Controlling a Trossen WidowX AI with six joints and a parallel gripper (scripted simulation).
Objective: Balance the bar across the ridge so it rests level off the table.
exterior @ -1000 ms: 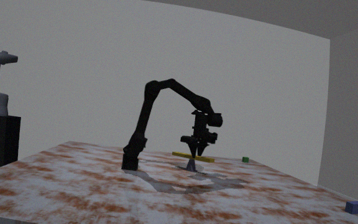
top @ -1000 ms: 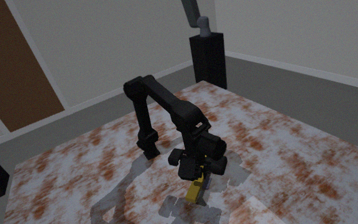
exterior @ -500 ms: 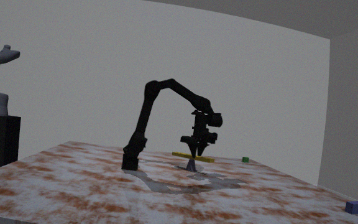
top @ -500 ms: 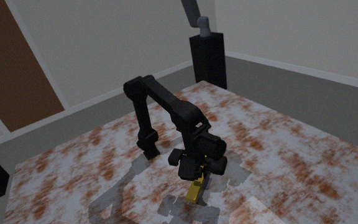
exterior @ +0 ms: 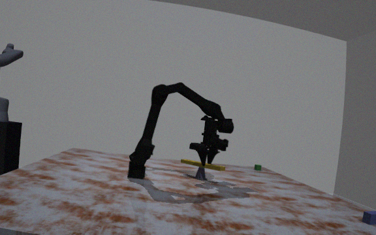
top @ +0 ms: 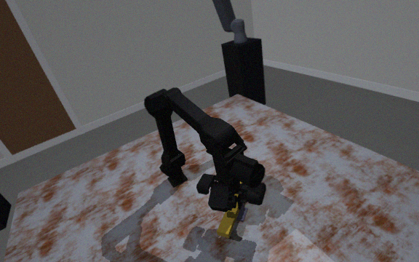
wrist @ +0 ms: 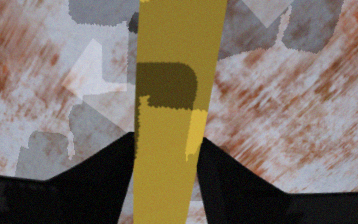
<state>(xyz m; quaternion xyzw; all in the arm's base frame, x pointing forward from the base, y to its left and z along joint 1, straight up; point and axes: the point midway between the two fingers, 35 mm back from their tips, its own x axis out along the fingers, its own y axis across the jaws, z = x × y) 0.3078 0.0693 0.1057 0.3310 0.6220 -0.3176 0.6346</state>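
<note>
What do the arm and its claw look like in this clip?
The matte black six-joint arm has boxy, rounded links with no visible cables, labels or markings. A bulky black cylindrical wrist housing sits above the claw, whose two black fingers are plain angular wedges tapering towards their tips.

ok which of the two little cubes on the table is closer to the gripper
The green cube, just past the yellow bar's far end. The blue cube sits off at the table's near right corner, much farther from the gripper.

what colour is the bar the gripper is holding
Yellow. The bar shows best in the wrist view, clamped between the black fingers.
</note>
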